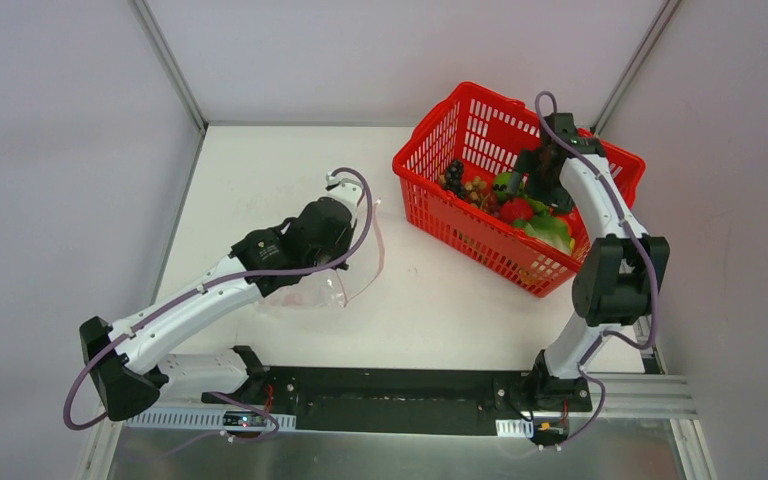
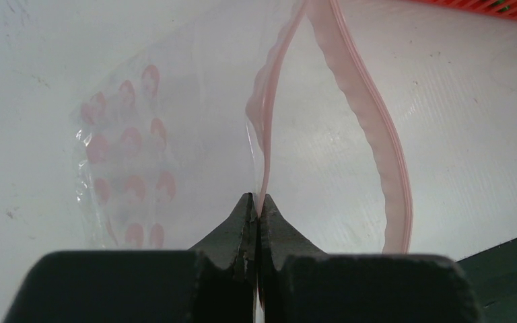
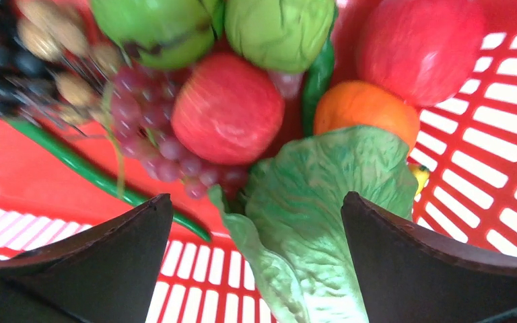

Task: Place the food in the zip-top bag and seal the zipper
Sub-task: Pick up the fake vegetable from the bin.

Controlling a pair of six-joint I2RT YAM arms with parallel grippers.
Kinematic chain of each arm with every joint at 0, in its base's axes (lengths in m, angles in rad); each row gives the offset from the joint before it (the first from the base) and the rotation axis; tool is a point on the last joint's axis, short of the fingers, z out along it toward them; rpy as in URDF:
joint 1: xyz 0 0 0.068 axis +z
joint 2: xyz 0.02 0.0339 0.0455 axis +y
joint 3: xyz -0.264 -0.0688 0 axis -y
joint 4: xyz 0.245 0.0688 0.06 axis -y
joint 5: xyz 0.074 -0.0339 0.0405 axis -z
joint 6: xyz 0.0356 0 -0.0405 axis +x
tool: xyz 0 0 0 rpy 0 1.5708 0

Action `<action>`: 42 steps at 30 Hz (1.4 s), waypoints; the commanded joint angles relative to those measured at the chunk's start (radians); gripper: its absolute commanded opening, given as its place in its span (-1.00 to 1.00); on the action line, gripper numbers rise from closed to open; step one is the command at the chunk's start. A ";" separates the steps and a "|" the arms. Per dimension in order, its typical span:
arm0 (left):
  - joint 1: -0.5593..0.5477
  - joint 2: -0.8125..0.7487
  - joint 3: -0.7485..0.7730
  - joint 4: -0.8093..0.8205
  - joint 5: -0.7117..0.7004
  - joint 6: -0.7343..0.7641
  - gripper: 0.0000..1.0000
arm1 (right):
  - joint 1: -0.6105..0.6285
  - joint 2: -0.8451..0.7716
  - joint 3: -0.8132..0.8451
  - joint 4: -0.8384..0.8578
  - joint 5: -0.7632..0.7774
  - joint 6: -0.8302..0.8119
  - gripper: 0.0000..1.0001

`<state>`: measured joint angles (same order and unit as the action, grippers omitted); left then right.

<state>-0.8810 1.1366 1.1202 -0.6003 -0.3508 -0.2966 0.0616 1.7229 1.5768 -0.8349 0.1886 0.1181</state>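
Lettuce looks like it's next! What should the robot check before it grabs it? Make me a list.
1. Right gripper open: ok, jaws wide.
2. Lettuce between those jaws: ok, in the right wrist view.
3. Jaws low enough to pinch it: cannot tell.
4. Left gripper shut on the bag edge: ok.
5. Bag mouth open: ok, the zipper halves stand apart.
6. Lettuce free of neighbours: not ok, grapes and an orange fruit sit close beside it.
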 commanded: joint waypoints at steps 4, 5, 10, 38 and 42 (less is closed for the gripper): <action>0.030 -0.035 -0.025 0.026 0.052 0.024 -1.00 | 0.004 0.034 -0.017 -0.223 -0.174 -0.250 0.99; 0.030 -0.035 -0.023 0.024 0.054 0.028 -1.00 | 0.004 0.045 -0.014 -0.243 -0.177 -0.262 0.99; 0.036 -0.041 -0.015 0.014 0.056 0.045 -1.00 | 0.004 0.097 -0.028 -0.269 -0.128 -0.264 0.99; 0.045 -0.075 -0.040 0.011 0.044 0.011 -1.00 | 0.011 -0.159 0.009 -0.061 -0.097 -0.182 -1.00; 0.046 -0.082 -0.041 0.017 0.052 0.000 -1.00 | 0.011 -0.308 -0.105 0.133 -0.134 -0.100 -1.00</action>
<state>-0.8486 1.0840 1.0801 -0.5961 -0.2966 -0.2771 0.0689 1.5875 1.5360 -0.9039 0.0971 -0.0792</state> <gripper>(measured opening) 0.010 0.052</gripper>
